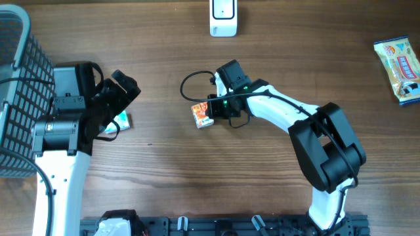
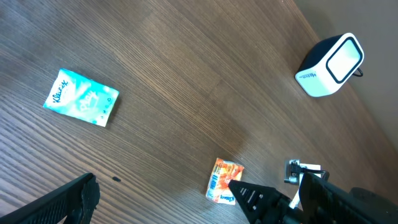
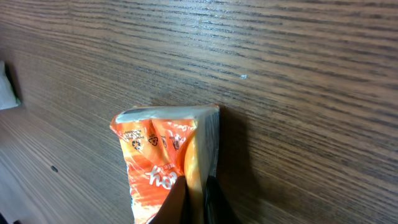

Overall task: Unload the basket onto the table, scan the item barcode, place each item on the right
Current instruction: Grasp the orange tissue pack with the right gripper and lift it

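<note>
Overhead, the right gripper (image 1: 211, 112) reaches out over the middle of the worktop (image 1: 164, 177), its 2 fingers closed on the orange packet (image 1: 201, 115). The packet sticks out from the fingertips on the side away from the arm. In the right wrist view, the fingertips (image 3: 214, 202) pinch 1 thin edge of the orange packet (image 3: 165, 152), with the jaws almost together and the printed face turned toward the camera. Whether the packet rests on the wood or hangs just above it cannot be told.

The white scanner (image 1: 223, 18) stands well beyond the right gripper at the far edge of the worktop, apart from the packet. The left wrist view shows the scanner (image 2: 328, 65) with its window side showing, well past the orange packet (image 2: 224, 180).

The left gripper (image 1: 120, 105) is spread wide and has hold of nothing. A teal tissue pack (image 1: 122, 122) lies flat on the worktop, well below it. A wire basket (image 1: 16, 98) sits behind the left arm. A snack bag (image 1: 400, 69) lies far off to the right of the right gripper.
</note>
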`<state>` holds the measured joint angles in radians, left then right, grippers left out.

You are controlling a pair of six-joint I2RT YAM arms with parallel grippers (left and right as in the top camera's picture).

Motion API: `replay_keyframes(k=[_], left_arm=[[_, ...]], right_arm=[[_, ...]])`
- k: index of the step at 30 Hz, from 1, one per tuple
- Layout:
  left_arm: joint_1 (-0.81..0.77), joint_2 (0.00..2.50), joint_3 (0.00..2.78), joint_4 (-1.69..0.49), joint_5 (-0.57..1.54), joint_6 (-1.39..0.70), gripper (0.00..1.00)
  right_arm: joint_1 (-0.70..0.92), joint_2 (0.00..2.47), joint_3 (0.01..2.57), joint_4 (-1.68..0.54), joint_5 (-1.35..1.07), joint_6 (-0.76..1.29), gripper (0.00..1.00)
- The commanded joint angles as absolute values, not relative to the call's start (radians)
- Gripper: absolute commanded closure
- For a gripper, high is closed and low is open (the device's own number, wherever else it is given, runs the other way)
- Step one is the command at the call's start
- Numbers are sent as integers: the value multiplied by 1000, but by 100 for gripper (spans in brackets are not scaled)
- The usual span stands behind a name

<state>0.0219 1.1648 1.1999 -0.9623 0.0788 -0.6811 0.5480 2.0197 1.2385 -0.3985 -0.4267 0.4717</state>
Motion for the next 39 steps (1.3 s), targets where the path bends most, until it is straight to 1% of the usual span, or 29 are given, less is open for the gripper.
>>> replay_keyframes(k=[1,3,6,11,16,22,24,29,34,39], left_arm=[[28,1169,1211,-963,69,-658,0],[28,1169,1211,-962,69,-658,0],[28,1169,1211,-963,69,-658,0],[28,1169,1211,-962,69,-658,0],[28,1169,1211,-963,69,-658,0],[28,1169,1211,-962,69,-658,0],[28,1169,1211,-962,69,-658,0],[28,1169,1211,-962,69,-658,0],[28,1169,1211,-963,69,-658,0],[28,1169,1211,-963,69,-658,0]], right_arm=[[530,2030,1238,-410,-519,471,96],[503,2020,1238,-409,-590,470,96],[426,2015,1238,-409,-761,424,96],[231,2016,1237,-409,-1150,347,96],[94,2019,1234,-437,-1361,270,96],[30,2030,1196,-430,-1579,157,96],[28,2030,1168,-405,-1625,149,96],[28,2031,1104,-365,-1624,165,96],[29,2031,1098,-350,-1624,218,96],[33,2031,1098,-341,-1624,216,96]])
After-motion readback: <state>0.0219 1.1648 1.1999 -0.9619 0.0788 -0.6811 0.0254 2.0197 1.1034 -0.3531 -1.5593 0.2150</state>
